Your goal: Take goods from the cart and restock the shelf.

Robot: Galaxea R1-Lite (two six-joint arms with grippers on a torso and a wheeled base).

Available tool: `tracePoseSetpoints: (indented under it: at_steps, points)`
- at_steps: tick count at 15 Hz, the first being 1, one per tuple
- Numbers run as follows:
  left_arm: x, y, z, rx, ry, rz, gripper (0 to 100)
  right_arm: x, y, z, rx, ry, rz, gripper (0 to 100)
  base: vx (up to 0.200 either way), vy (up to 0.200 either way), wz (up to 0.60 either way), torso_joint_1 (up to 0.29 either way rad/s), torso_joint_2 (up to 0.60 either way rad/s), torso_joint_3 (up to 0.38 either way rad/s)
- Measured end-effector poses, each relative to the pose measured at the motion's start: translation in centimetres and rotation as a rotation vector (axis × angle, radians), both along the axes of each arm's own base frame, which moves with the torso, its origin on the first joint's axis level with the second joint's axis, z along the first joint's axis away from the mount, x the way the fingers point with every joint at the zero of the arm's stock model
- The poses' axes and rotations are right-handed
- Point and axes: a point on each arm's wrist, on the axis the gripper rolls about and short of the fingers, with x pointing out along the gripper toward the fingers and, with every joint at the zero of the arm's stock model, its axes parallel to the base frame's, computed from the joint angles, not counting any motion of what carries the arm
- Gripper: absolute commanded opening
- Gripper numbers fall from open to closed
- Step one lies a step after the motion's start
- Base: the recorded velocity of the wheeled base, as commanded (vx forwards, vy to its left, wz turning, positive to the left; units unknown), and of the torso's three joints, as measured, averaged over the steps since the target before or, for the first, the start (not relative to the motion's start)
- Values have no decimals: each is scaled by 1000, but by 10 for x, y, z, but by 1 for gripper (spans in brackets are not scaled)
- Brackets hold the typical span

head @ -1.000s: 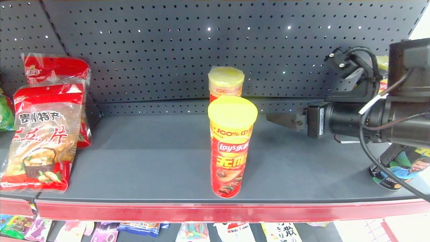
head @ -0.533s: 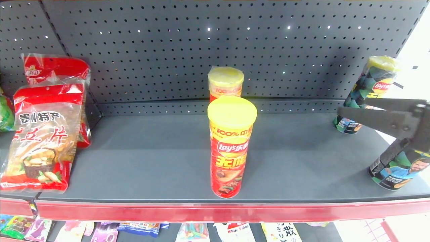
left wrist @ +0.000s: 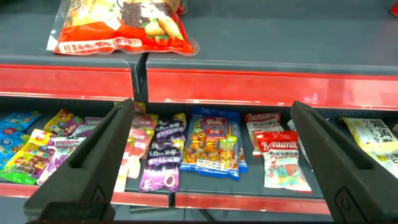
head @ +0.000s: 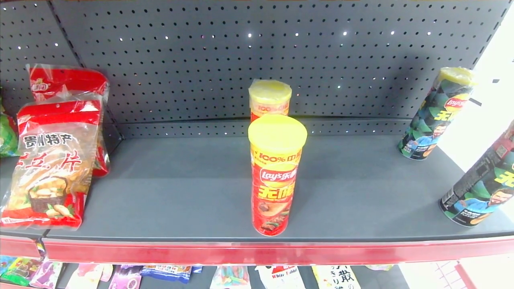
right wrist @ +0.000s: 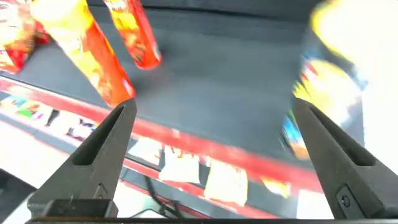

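Two red chip cans with yellow lids stand mid-shelf, one at the front [head: 276, 176] and one behind it [head: 269, 99]. Two dark green chip cans stand at the shelf's right end, one at the back [head: 435, 114] and one near the front edge [head: 482, 184]. My right gripper [right wrist: 214, 162] is open and empty, out in front of the shelf's red lip, with the red cans [right wrist: 87, 50] and a dark can [right wrist: 323, 106] beyond it. My left gripper [left wrist: 211, 162] is open and empty, facing the lower shelf.
Red snack bags [head: 50, 160] lean at the left end of the grey shelf [head: 180, 192]. A perforated panel [head: 200, 60] backs it. Several candy bags [left wrist: 211, 143] lie on the lower shelf under the red lip [left wrist: 249, 87].
My right arm has drawn back to the right, from beside the red cans out of the head view. The cans and bags have not moved.
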Motion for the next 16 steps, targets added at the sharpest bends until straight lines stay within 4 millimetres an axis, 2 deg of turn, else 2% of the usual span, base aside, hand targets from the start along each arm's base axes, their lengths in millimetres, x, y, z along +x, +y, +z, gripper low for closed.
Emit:
tracePoseSetpoints:
  at_steps: [2, 4, 6, 11, 14, 16]
  points:
    - [0, 0, 0, 0, 0, 0, 100, -24, -5, -32, 9, -20, -53, 100, 0, 0, 0, 0, 0, 0]
    - [0, 0, 0, 0, 0, 0, 100, -30, -5, -66, 35, 8, -106, 100, 0, 0, 0, 0, 0, 0]
    - [0, 0, 0, 0, 0, 0, 100, -24, -4, -93, 49, 38, -141, 100, 0, 0, 0, 0, 0, 0]
    - [0, 0, 0, 0, 0, 0, 100, 5, 2, -154, 38, 101, -170, 100, 0, 0, 0, 0, 0, 0]
    - [0, 0, 0, 0, 0, 0, 100, 9, 5, -162, 23, 142, -106, 100, 0, 0, 0, 0, 0, 0]
    - [0, 0, 0, 0, 0, 0, 100, 11, 6, -147, 10, 131, -79, 100, 0, 0, 0, 0, 0, 0]
